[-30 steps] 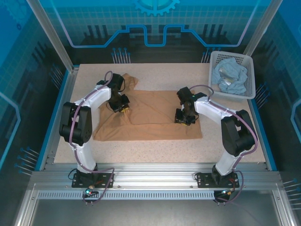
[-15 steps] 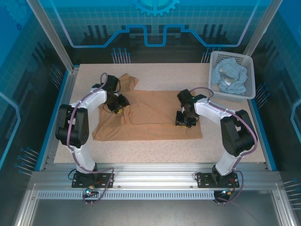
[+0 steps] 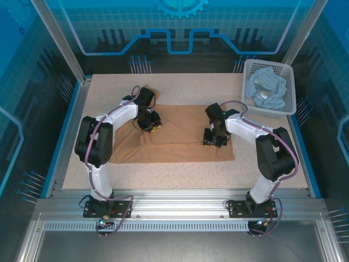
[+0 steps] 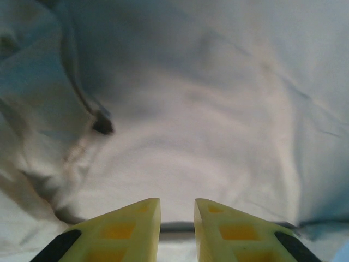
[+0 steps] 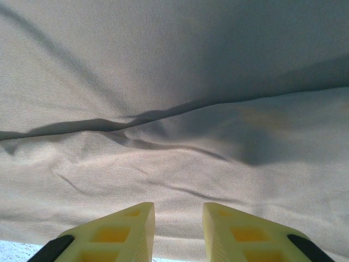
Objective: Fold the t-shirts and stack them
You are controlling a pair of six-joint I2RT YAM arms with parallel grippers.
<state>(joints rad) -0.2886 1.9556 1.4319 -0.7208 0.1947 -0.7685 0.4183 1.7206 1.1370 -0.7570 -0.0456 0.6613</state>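
Left jaws and right jaws sit narrowly parted on the tan t-shirt (image 3: pixel 180 147); whether either grasps it cannot be told. A cloth edge runs beside the right jaws, with bare table (image 3: pixel 191 177) beyond.

You have a speckled beige table (image 3: pixel 180 176): a tan t-shirt (image 3: pixel 180 131) lies spread across its middle, and a white basket (image 3: pixel 267 62) sits at its far right corner.

The left arm (image 3: pixel 117 113) and right arm (image 3: pixel 245 126) had white shells between bulky black joints, a purplish cable looping along each. The left gripper (image 4: pixel 176 203) and right gripper (image 5: pixel 179 206) bore pale yellow wedge fingers (image 4: pixel 128 232), hollowed behind the jaws, black-capped at outer corners.
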